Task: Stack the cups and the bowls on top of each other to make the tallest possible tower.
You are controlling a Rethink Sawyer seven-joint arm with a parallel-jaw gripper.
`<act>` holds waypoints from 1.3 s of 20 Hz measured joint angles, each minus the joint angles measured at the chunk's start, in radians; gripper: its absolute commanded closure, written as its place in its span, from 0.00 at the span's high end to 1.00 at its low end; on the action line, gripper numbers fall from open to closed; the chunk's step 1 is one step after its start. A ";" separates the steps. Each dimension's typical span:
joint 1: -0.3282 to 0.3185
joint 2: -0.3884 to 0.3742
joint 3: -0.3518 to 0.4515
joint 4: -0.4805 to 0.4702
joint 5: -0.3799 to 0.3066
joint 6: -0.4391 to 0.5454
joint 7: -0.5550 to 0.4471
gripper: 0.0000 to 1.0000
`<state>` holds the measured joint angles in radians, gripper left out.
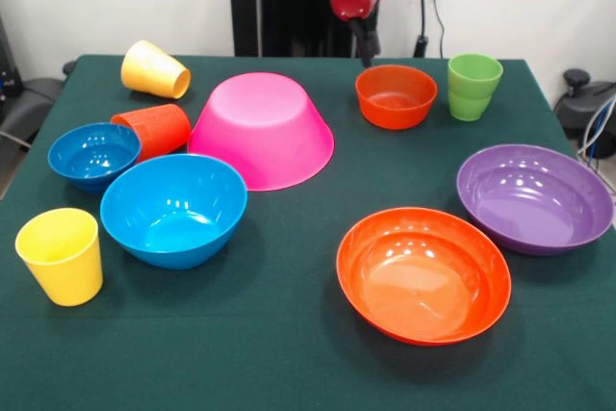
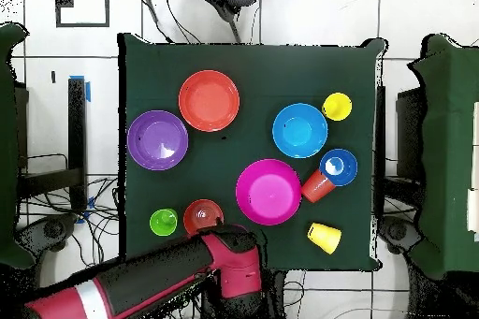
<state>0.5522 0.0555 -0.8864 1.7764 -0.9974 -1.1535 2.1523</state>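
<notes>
Gripper (image 1: 367, 45), closure indeterminate, hangs at the worktop's (image 1: 289, 353) far edge, small glossy orange plastic bowl (image 1: 396, 95) nearest, just beside

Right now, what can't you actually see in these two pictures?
- Gripper, front view: only its dark tip shows under the red arm; open or shut cannot be told. Overhead, the arm covers it.
- Pink bowl: upside down, so anything beneath is hidden.
- Orange-red cup, front view: lying down, partly behind the small blue bowl.
</notes>
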 measured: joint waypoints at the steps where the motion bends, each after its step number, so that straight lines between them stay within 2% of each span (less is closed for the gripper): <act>1: 0.005 -0.017 -0.002 0.000 -0.024 0.000 0.000 1.00; 7: 0.008 -0.089 -0.013 0.001 -0.101 0.000 0.000 1.00; 14: -0.023 -0.102 -0.013 -0.013 -0.102 0.010 0.000 1.00; 18: -0.053 -0.078 -0.013 -0.052 -0.102 0.070 0.000 1.00; 22: -0.059 -0.058 -0.011 -0.093 -0.102 0.144 0.000 1.00; 23: -0.062 -0.048 -0.009 -0.119 -0.102 0.187 0.000 1.00; 26: -0.067 -0.042 -0.004 -0.144 -0.102 0.225 0.000 1.00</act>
<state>0.4849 0.0139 -0.8907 1.6322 -1.0990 -0.9288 2.1523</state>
